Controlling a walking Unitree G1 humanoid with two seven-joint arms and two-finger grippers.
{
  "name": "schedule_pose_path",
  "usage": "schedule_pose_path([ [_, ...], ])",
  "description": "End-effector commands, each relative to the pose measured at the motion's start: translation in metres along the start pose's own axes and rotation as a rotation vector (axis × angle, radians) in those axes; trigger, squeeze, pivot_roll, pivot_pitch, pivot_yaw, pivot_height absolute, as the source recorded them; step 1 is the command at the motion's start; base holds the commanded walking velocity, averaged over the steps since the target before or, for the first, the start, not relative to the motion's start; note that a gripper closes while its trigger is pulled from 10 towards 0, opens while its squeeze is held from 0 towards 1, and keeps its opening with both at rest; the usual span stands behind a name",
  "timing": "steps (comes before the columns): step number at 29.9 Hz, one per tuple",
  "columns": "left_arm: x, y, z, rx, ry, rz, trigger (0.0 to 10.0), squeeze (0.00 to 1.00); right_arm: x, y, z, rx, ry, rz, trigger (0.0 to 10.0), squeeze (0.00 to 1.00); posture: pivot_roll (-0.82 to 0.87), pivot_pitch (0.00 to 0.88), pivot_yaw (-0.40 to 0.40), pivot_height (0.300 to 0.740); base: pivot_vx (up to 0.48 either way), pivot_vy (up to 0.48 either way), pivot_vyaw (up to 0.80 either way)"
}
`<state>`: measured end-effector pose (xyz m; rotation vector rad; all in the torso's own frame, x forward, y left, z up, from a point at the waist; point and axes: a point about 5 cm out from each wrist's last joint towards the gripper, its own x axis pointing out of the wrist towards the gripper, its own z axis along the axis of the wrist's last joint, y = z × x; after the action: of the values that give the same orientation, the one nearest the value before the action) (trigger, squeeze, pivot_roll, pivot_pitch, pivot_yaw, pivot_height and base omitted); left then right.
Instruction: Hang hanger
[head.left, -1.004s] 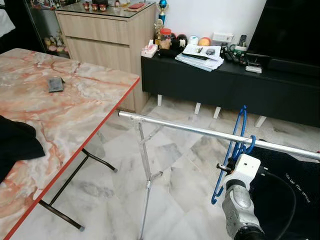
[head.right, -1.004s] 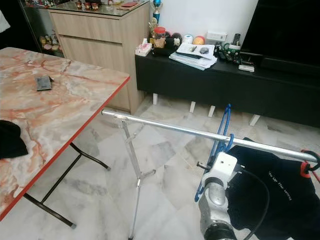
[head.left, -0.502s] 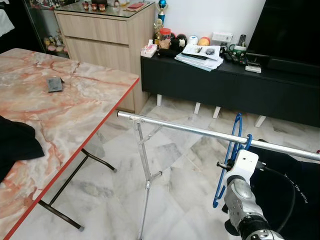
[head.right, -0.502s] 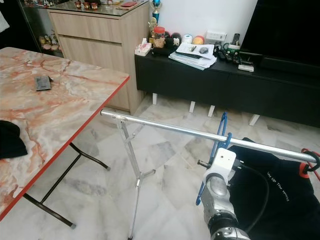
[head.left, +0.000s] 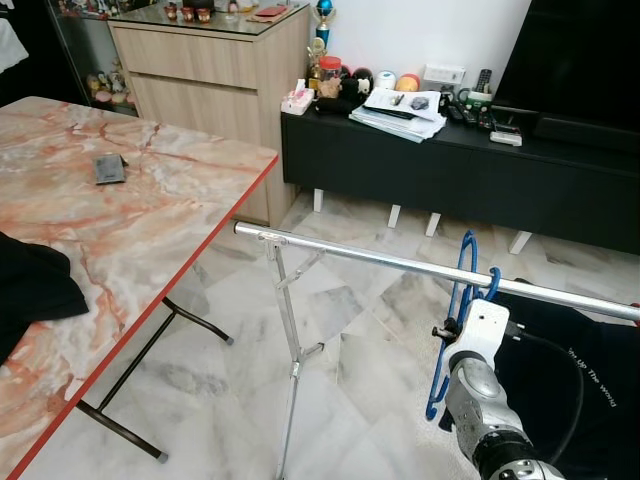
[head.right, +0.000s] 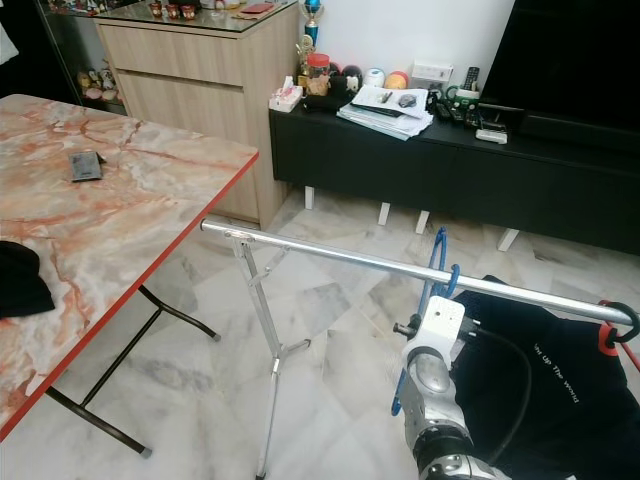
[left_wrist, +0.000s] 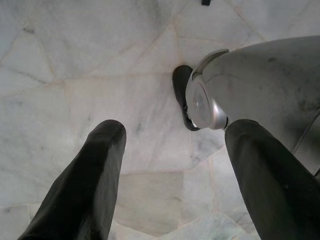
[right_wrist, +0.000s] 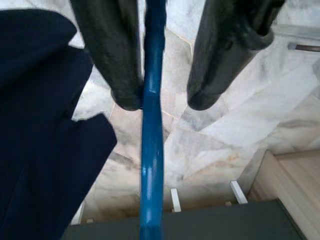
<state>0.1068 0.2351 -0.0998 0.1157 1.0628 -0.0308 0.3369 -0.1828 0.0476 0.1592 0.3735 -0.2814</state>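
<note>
A blue hanger (head.left: 462, 290) hangs by its hook over the silver rail (head.left: 370, 258) of a clothes rack. My right arm's wrist (head.left: 482, 335) is just in front of it, below the rail. In the right wrist view my right gripper (right_wrist: 165, 102) is open, with the hanger's blue bar (right_wrist: 152, 150) running between the fingers and against one of them. My left gripper (left_wrist: 175, 132) hangs open over the marble floor beside my own leg, holding nothing.
A dark T-shirt (head.left: 590, 390) hangs on the rail right of the hanger, on a red hanger (head.right: 612, 335). The rack's leg (head.left: 292, 370) stands mid-floor. A marble table (head.left: 150, 190) with black cloth (head.left: 30, 290) is left; a black TV cabinet (head.left: 450, 170) is behind.
The blue hanger has come down a little and slid left along the rail. My right wrist has barely moved.
</note>
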Motion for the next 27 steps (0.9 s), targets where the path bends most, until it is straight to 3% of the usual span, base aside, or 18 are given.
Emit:
schedule_pose_path([
  [1,-0.003,0.0,-0.01,0.017,0.031,-0.001,10.0,0.0,-0.001,0.002,0.0,-0.002,-0.018,0.018,10.0,0.61,0.08,0.077,-0.026,0.74,0.0,0.0,0.0],
  [3,-0.002,-0.002,-0.01,0.017,0.032,-0.004,10.0,0.0,-0.002,0.004,0.003,-0.033,-0.065,0.038,10.0,0.37,0.08,0.076,-0.026,0.74,0.0,0.0,0.0],
  [4,-0.001,-0.006,-0.008,0.018,0.028,-0.009,10.0,0.0,-0.004,0.007,0.008,-0.062,-0.122,0.058,10.0,0.0,0.08,0.076,-0.026,0.74,0.0,0.0,0.0],
  [13,0.0,-0.011,-0.006,0.02,0.023,-0.018,10.0,0.0,-0.018,0.009,0.011,-0.103,-0.297,0.132,10.0,0.0,0.08,0.076,-0.026,0.74,0.0,0.0,0.0],
  [20,0.0,-0.013,-0.007,0.022,0.025,-0.026,10.0,0.0,-0.03,0.001,-0.005,-0.126,-0.296,0.142,10.0,0.0,0.07,0.076,-0.028,0.74,0.0,0.0,0.0],
  [27,0.0,-0.011,-0.007,0.025,0.026,-0.024,10.0,0.0,-0.047,-0.005,-0.006,-0.158,-0.388,0.167,10.0,0.0,0.07,0.076,-0.028,0.74,0.0,0.0,0.0],
])
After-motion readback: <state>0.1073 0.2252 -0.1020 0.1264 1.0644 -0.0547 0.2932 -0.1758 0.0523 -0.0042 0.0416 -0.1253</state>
